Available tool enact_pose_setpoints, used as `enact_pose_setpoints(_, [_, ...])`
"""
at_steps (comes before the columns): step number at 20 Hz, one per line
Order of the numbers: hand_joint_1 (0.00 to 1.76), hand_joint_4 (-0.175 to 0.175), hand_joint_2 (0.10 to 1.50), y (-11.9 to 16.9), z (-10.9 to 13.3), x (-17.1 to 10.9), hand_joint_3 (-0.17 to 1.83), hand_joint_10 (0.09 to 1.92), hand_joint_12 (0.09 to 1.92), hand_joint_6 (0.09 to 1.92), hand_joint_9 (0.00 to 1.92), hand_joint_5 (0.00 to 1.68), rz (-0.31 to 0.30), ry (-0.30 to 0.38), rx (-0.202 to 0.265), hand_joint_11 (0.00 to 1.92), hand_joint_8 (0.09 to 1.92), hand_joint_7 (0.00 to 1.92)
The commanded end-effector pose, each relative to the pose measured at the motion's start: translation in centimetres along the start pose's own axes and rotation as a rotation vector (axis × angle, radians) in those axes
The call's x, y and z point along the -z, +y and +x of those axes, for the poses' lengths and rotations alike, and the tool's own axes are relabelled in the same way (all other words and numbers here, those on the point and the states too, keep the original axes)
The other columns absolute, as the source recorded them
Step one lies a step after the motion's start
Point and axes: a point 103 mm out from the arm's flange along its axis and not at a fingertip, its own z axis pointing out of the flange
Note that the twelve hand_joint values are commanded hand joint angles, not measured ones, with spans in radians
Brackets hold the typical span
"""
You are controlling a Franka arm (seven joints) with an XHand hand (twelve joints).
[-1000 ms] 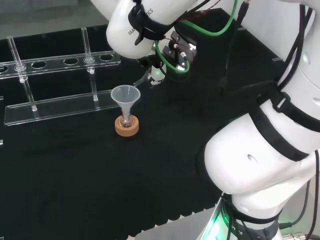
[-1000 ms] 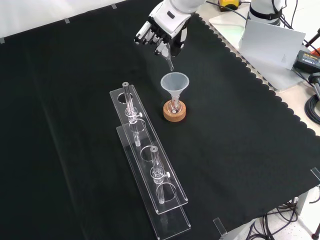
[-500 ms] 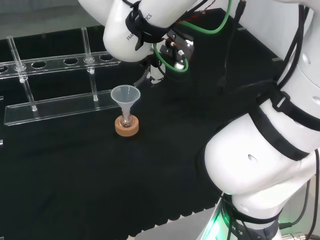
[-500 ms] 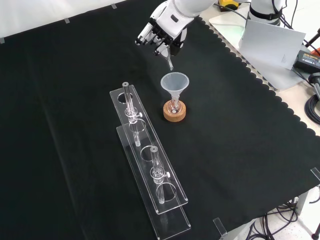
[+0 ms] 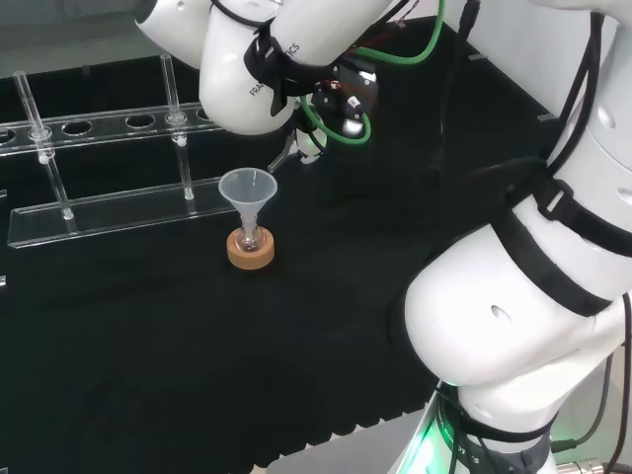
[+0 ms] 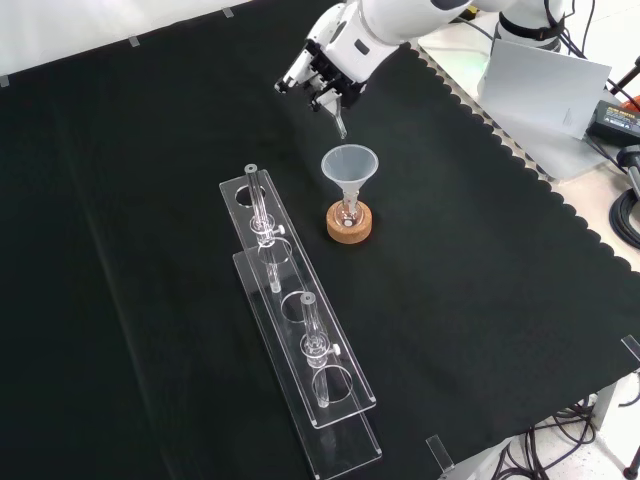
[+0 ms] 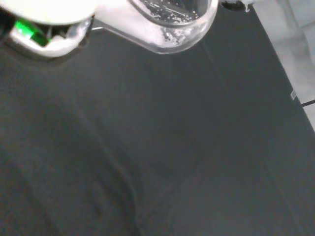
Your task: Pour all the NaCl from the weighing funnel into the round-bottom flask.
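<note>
A small round-bottom flask (image 6: 347,212) stands on a cork ring (image 6: 349,224) with a clear plastic funnel (image 6: 349,163) in its neck. The same funnel (image 5: 247,187) and cork ring (image 5: 251,250) stand mid-cloth in the head view. The hand (image 6: 326,66) hangs just beyond the funnel, its fingers curled round a clear weighing funnel. That weighing funnel's spout (image 6: 340,124) points down, a short way above and beyond the plastic funnel's rim. In the wrist view the weighing funnel's bowl (image 7: 173,28) holds white grains, below a blurred white part of the hand (image 7: 47,7).
A two-tier clear acrylic rack (image 6: 301,335) with upright glass tubes lies to the left of the flask in the front view; the rack stands behind it in the head view. The cloth's scalloped edge (image 6: 520,165) and a grey box (image 6: 545,85) lie at the right.
The wrist has turned and the arm's link has swung left in the head view. The hand has shifted slightly up in the front view, the weighing funnel's spout staying near the funnel's rim.
</note>
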Motion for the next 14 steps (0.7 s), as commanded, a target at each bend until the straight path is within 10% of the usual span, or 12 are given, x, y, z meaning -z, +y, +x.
enact_pose_setpoints(1, [1.16,0.175,0.49,0.6,0.1,0.8,0.83,0.21,1.50,0.32,1.34,1.50,0.010,-0.074,0.015,0.18,0.17,1.78])
enact_pose_setpoints(14, [1.16,0.175,0.49,2.9,1.3,2.1,0.84,0.21,1.49,0.33,1.34,1.50,0.002,-0.148,0.067,0.19,0.16,1.78])
